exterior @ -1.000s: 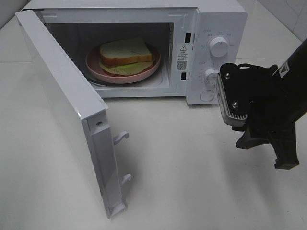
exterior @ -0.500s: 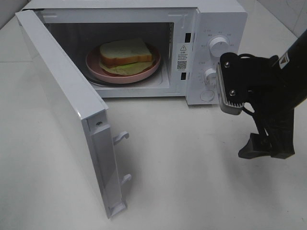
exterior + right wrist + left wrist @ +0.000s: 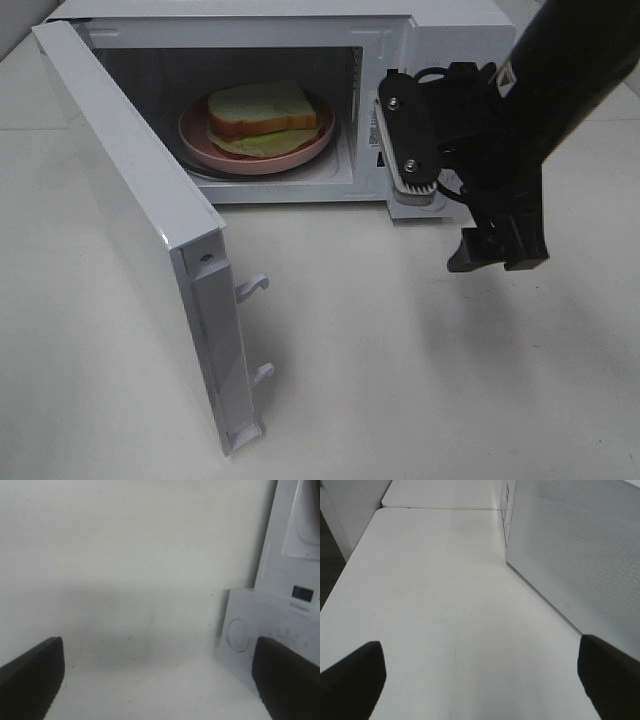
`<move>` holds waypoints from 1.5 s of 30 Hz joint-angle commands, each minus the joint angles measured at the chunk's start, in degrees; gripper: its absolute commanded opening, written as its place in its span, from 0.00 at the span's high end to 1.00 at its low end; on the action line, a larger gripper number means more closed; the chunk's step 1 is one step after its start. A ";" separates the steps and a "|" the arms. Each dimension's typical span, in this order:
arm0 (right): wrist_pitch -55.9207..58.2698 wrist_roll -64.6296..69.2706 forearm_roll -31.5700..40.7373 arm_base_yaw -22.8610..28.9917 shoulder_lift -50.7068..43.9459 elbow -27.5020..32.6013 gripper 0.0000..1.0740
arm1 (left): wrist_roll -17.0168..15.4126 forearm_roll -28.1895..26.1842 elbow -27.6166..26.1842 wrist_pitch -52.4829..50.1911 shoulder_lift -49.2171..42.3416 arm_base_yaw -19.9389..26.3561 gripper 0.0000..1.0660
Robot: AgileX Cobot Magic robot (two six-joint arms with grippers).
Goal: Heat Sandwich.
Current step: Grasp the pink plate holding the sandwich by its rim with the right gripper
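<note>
Sandwich (image 3: 258,108) already loaded; step in hand judged to be reaching in for the sandwich, heating not yet started. Nearest the high camera, the free edge of the microwave door (image 3: 130,200) stood swung wide over the counter (image 3: 400,380), its two latch hooks (image 3: 255,285) exposed. The left end effector (image 3: 480,680) was out of the high view; its wrist camera showed the fingers spread with nothing between them, low over the counter beside the door's mesh-patterned outer face. Further back, the right end effector (image 3: 455,195) hung in front of the microwave (image 3: 440,45) control panel, hiding the dials, fingers spread wide and empty; its wrist view took in bare counter and the lower corner of the panel with a round button (image 3: 239,635). Farthest, inside the cavity, the sandwich sat flat on the pink plate (image 3: 262,166), white bread over green leaf, within the plate's rim. Next move, as judged: reach into the cavity to the sandwich; the right arm looked better placed for that. The right end effector sat near the latch side.
</note>
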 commanded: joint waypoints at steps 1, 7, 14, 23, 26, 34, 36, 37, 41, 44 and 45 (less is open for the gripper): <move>0.34 0.40 -1.03 1.55 2.69 -3.50 0.11 | -0.40 0.00 0.11 -0.23 -1.49 -0.46 0.08; -0.63 0.34 -1.72 2.86 7.39 -9.05 0.12 | -0.40 0.00 0.11 -0.23 -1.49 -0.46 0.08; -3.32 0.23 -1.55 2.86 10.49 -11.69 0.13 | -0.40 0.00 0.11 -0.23 -1.49 -0.46 0.08; -6.30 0.23 -1.09 2.92 15.99 -16.73 0.14 | -0.40 0.00 0.11 -0.23 -1.49 -0.46 0.08; -6.99 0.23 -1.15 3.50 18.56 -19.25 0.14 | -0.40 0.00 0.11 -0.23 -1.49 -0.46 0.08; -9.74 0.23 -1.38 4.81 23.61 -23.89 0.14 | -0.40 0.00 0.11 -0.23 -1.49 -0.46 0.08; -9.74 0.23 -1.38 4.87 24.24 -24.58 0.15 | -0.40 0.00 0.11 -0.23 -1.49 -0.46 0.08; -9.85 0.23 -1.32 4.81 25.44 -25.73 0.15 | -0.40 0.00 0.11 -0.23 -1.49 -0.46 0.08; -9.91 0.23 -1.09 4.81 28.07 -28.19 0.16 | -0.40 0.00 0.11 -0.23 -1.49 -0.46 0.08; -10.08 0.23 -1.09 4.81 29.97 -30.14 0.16 | -0.40 0.00 0.11 -0.23 -1.49 -0.46 0.08; -10.08 0.23 -1.09 4.81 29.97 -30.14 0.16 | -0.40 0.00 0.11 -0.23 -1.49 -0.46 0.08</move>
